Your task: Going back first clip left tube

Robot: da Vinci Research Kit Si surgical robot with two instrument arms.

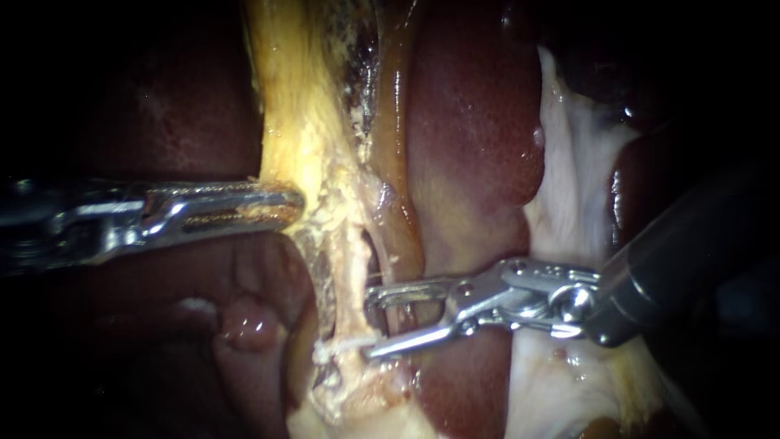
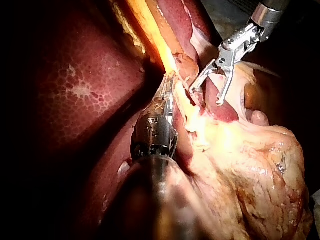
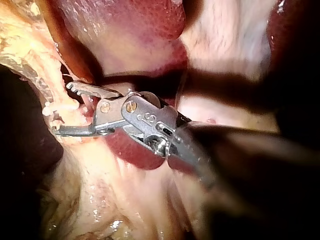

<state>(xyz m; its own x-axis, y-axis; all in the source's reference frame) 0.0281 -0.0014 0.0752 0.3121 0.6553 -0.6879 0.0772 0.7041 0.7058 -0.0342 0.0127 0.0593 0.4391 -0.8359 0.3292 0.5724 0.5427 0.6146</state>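
Observation:
My left instrument (image 1: 280, 207) comes in from the left, its jaws shut on a yellowish band of tissue (image 1: 296, 130) that runs up the view. Just right of it, a pale ragged tube (image 1: 348, 280) and a brown glossy tube (image 1: 398, 236) run downward side by side. A thin whitish band that looks like a clip (image 1: 345, 345) crosses the pale tube low down. My right instrument (image 1: 370, 323) holds its jaws open, with the tips at the pale tube one above and one below that band. The right wrist view shows those jaws (image 3: 62, 109) apart, with pale tissue between them.
Dark red liver (image 1: 471, 146) lies behind the tubes, and a sheet of white tissue (image 1: 569, 187) hangs at the right above my right shaft. In the left wrist view, a lump of yellow fat (image 2: 250, 165) sits beside my left instrument (image 2: 167, 92).

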